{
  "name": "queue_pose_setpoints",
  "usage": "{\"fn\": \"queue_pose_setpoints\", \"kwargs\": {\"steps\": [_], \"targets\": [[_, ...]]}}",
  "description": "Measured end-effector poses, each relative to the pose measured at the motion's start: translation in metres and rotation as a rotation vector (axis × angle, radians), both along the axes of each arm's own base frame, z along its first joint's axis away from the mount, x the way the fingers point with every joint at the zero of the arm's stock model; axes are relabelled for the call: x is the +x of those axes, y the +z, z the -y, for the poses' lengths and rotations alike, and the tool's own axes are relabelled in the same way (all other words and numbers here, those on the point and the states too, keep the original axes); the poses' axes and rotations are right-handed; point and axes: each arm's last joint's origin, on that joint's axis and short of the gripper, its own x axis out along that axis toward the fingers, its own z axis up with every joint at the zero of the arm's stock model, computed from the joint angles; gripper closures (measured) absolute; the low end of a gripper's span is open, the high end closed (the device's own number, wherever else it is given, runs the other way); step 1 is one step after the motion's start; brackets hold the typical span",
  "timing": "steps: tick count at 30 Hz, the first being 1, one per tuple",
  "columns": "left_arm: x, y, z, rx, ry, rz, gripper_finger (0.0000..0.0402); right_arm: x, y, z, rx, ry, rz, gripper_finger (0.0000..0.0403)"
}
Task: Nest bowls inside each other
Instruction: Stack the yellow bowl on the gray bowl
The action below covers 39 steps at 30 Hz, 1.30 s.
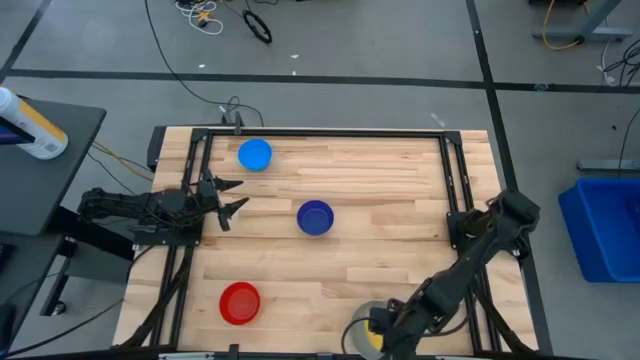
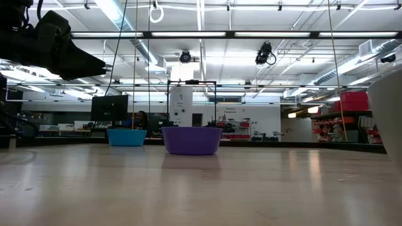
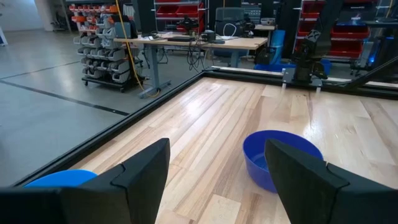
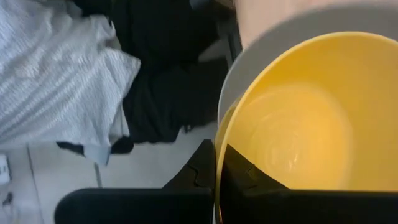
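Our right gripper has its fingers pinched on the yellow bowl's rim, inside the grey bowl at the worktop's near edge. Left gripper hangs open between the light blue and dark blue bowls; red sits apart. They look light, stiff and slick, so we'd grip by the rim.

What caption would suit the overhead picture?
Right gripper pinches small yellow plastic bowl inside larger pale grey bowl; open left gripper waits.

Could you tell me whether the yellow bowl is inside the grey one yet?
Inside: the yellow bowl sits within the grey bowl's rim.
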Motion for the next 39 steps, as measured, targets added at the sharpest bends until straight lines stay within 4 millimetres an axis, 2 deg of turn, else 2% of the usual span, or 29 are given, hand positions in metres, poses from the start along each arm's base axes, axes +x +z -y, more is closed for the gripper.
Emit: {"fn": "queue_pose_setpoints", "kwargs": {"steps": [5, 14, 20, 26, 33, 39], "targets": [[0.000, 0.000, 0.000, -0.002, -0.001, 0.001, 0.0129, 0.008, -0.018, 0.001, -0.040, -0.005, -0.036, 0.0402], [0.000, 0.000, 0.000, -0.003, 0.000, 0.001, 0.0129, 0.019, -0.030, 0.007, -0.073, -0.023, -0.046, 0.0401], [0.000, 0.000, 0.000, -0.003, 0.000, 0.001, 0.0129, 0.024, -0.048, 0.007, -0.125, -0.015, -0.078, 0.0402], [0.000, 0.000, 0.000, -0.003, 0.002, 0.001, 0.0129, 0.025, -0.061, 0.029, -0.333, -0.096, -0.149, 0.0402], [0.000, 0.000, 0.000, -0.001, 0.013, 0.001, 0.0129, 0.028, -0.066, 0.067, -0.601, -0.173, -0.220, 0.0402], [0.000, 0.000, -0.001, 0.000, 0.022, 0.001, 0.0129, 0.041, -0.065, 0.095, -0.685, -0.176, -0.228, 0.0398]]}}
